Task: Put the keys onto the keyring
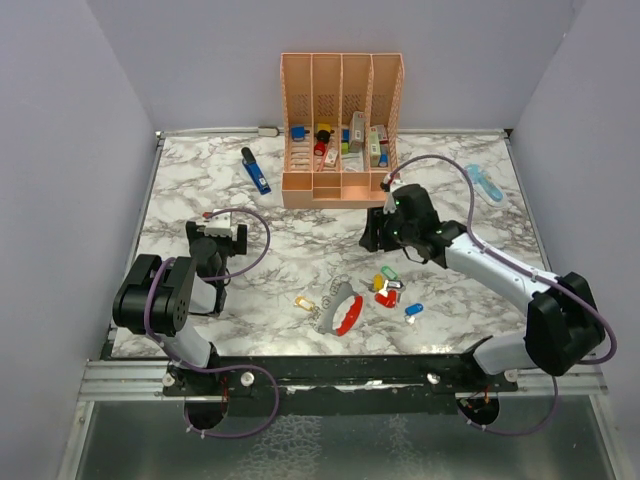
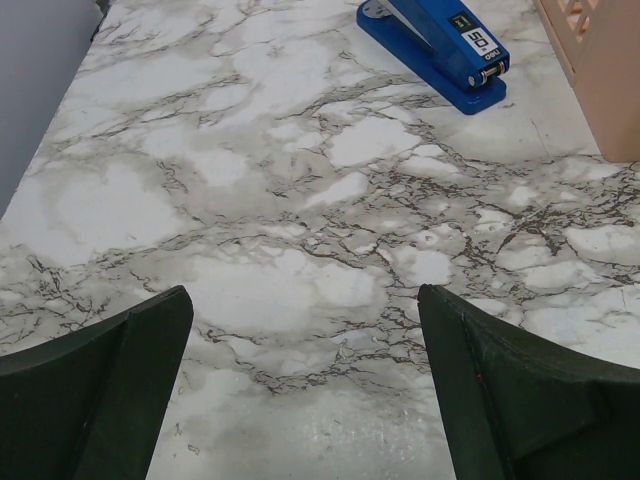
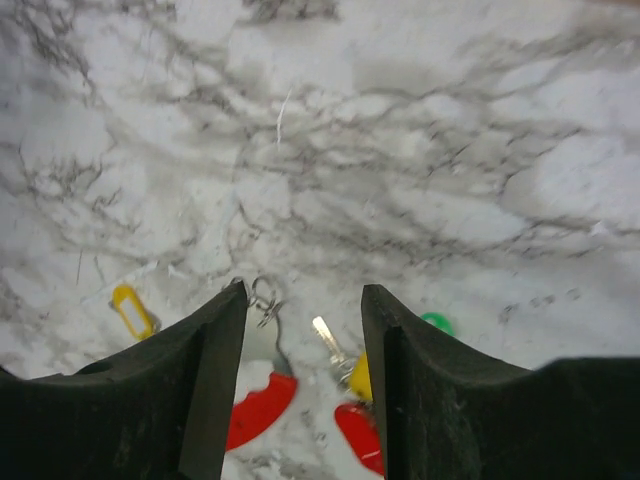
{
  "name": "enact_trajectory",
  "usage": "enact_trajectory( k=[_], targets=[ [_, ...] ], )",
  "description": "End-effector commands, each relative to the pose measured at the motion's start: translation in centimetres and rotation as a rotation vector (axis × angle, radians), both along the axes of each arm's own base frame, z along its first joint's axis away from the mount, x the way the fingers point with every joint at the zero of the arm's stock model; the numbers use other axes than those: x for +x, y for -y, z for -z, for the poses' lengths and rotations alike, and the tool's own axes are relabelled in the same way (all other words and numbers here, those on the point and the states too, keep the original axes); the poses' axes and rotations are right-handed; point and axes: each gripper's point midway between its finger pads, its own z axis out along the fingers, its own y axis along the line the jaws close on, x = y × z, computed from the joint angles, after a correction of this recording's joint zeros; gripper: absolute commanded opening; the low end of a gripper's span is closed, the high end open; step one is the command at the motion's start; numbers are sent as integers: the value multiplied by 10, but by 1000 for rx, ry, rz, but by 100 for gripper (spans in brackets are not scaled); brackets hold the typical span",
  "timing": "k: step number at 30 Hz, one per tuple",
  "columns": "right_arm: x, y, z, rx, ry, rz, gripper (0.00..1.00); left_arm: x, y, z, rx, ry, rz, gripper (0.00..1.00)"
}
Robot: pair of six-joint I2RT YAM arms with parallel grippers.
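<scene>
The keys (image 1: 388, 288) lie in a small pile at front centre, with yellow, green and red heads. A yellow-tagged key (image 1: 304, 302) lies to their left and a blue one (image 1: 413, 312) to their right. The keyring (image 1: 345, 312), a metal ring with a red strap loop, lies between them. My right gripper (image 1: 378, 243) is open and empty, hovering just behind the pile. In the right wrist view the ring (image 3: 262, 297), red strap (image 3: 260, 410), a silver key blade (image 3: 328, 337) and the yellow tag (image 3: 132, 310) show below the open gripper (image 3: 305, 290). My left gripper (image 1: 220, 225) is open and empty over bare marble (image 2: 305, 295).
A tall orange slotted rack (image 1: 342, 130) with small items stands at the back centre; its corner shows in the left wrist view (image 2: 605, 70). A dark-blue tool (image 1: 256, 171) lies left of it, also seen from the left wrist (image 2: 440, 45). A pale-blue gadget (image 1: 485, 185) lies at the back right.
</scene>
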Motion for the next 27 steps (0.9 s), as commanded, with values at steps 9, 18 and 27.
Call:
enact_trajectory(
  k=[9,18,27],
  targets=[
    [-73,-43,54,22,-419,45,30,6,8,-33,-6,41,54,95],
    [-80,-63,75,-25,-481,30,34,40,50,-87,7,-11,293,91],
    [-59,-49,28,-134,-219,-88,40,16,123,-105,-92,-164,723,84]
  ],
)
